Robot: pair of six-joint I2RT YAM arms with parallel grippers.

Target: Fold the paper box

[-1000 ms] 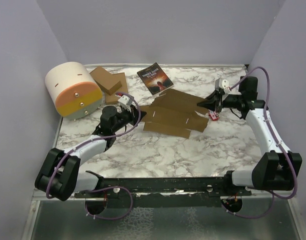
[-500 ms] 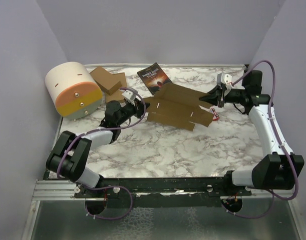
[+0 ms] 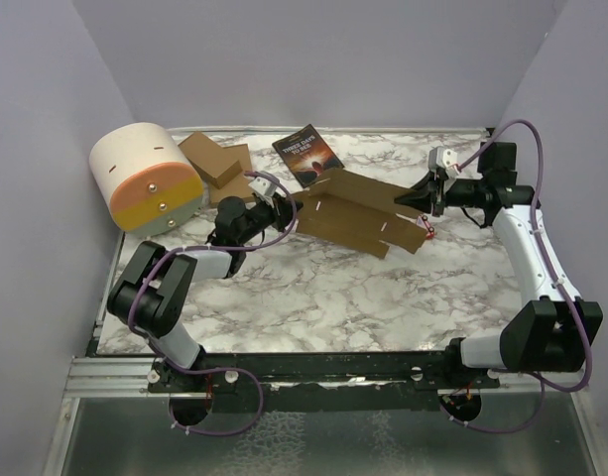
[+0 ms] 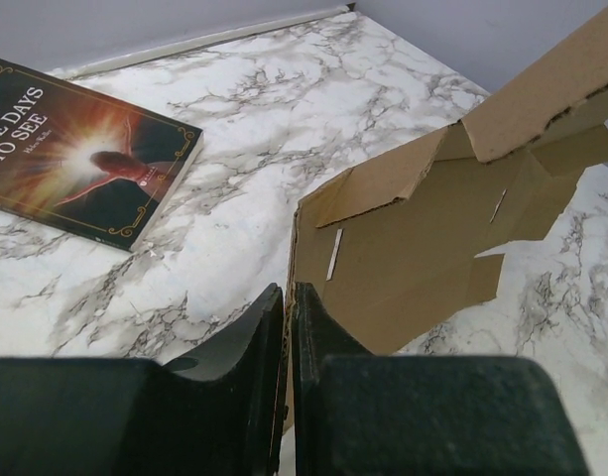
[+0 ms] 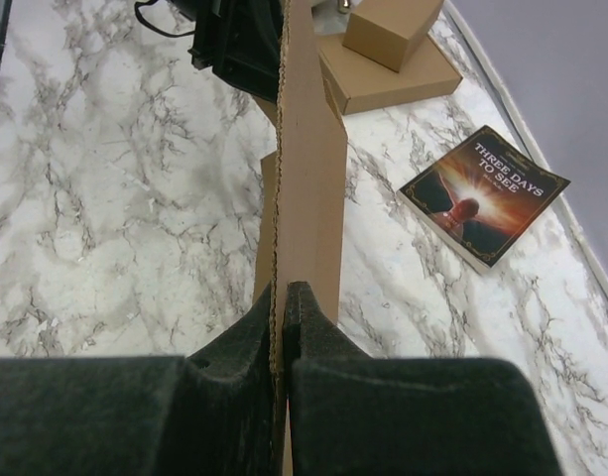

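The paper box (image 3: 358, 213) is a flat brown die-cut sheet with flaps and slots, held up off the marble table between both grippers and tilted on edge. My left gripper (image 3: 292, 206) is shut on its left edge; in the left wrist view the jaws (image 4: 287, 297) pinch the corrugated edge and the paper box (image 4: 423, 248) spreads away to the right. My right gripper (image 3: 420, 201) is shut on the right edge. The right wrist view shows the paper box (image 5: 308, 169) edge-on between that gripper's (image 5: 284, 293) jaws, with the left gripper (image 5: 239, 40) at its far end.
A cream and orange drum (image 3: 145, 178) stands at the back left. Beside it lies a stack of brown cardboard pieces (image 3: 216, 164). A dark-covered book (image 3: 307, 154) lies at the back middle. A small red item (image 3: 425, 230) lies below the right gripper. Walls close three sides.
The left gripper has moved back and right along the sheet's left edge. The sheet has shifted a little, still tilted on edge, and the right gripper has lifted slightly.
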